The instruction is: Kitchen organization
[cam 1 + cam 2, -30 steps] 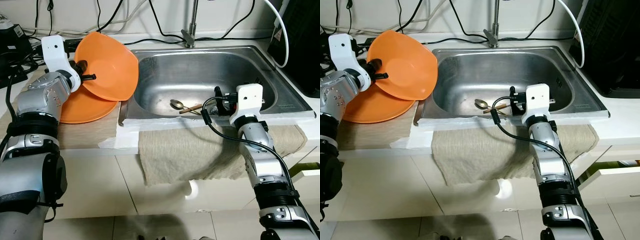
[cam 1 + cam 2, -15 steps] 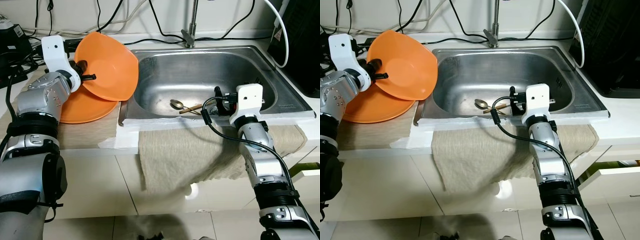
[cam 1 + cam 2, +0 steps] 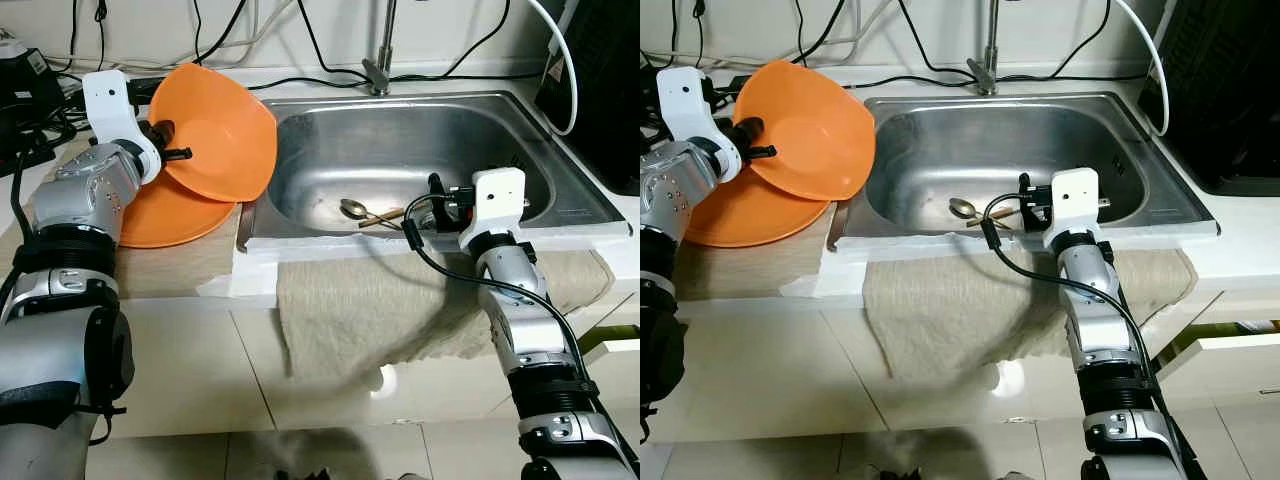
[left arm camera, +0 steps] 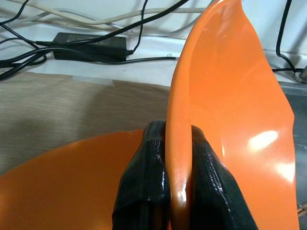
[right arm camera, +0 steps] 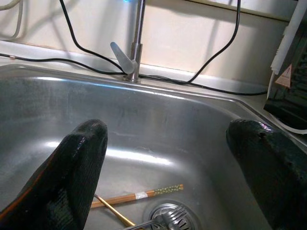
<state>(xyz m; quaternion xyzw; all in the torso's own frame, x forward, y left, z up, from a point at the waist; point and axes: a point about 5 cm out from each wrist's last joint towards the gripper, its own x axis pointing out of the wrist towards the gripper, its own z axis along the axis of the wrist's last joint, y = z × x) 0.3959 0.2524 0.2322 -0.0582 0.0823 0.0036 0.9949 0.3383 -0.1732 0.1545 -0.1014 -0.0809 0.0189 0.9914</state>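
Sink holds spoon, chopsticks (left end effector grips orange bowl).

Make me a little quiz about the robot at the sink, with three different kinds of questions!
1. True or false: the left claw is pinching the rim of the tilted orange bowl.
2. What lies in the sink? A) spoon and chopsticks B) a cup C) a sponge
3. Fill in: the right claw, hanging over the sink, has its fingers ____.

Key:
1. True; the bowl is held above a second orange dish on the counter.
2. A: a spoon and chopsticks lie near the drain.
3. Open, holding nothing.
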